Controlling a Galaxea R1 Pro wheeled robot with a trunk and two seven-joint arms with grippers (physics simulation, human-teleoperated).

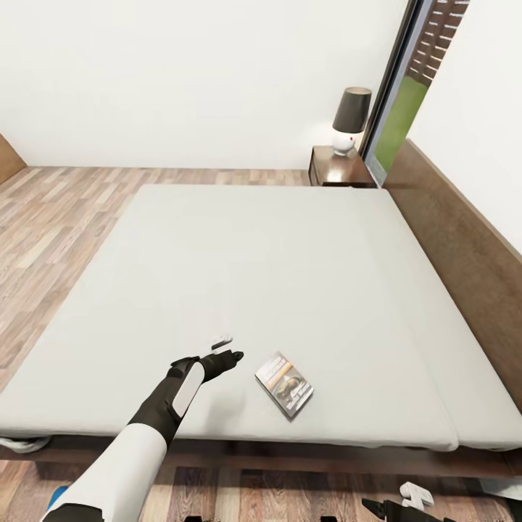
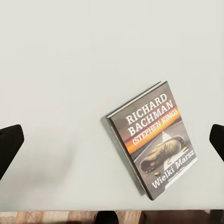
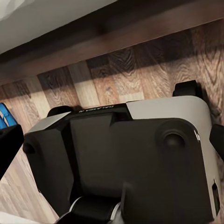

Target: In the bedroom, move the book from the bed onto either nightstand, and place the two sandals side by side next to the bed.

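left hand [image 1: 223,355] hovers spread wide and empty over the bed [image 1: 239,275], with the book [image 1: 285,384] flat on the mattress just to its right near the front edge, long axis diagonal, so left arm's way closer.

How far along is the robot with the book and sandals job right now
Nothing looks done yet. The book lies flat on the bed near its front edge. In hand: the left gripper hovers open over the mattress beside the book, holding nothing. Left: carry the book to a nightstand, then pair the sandals by the bed; a blue sliver shows on the floor.
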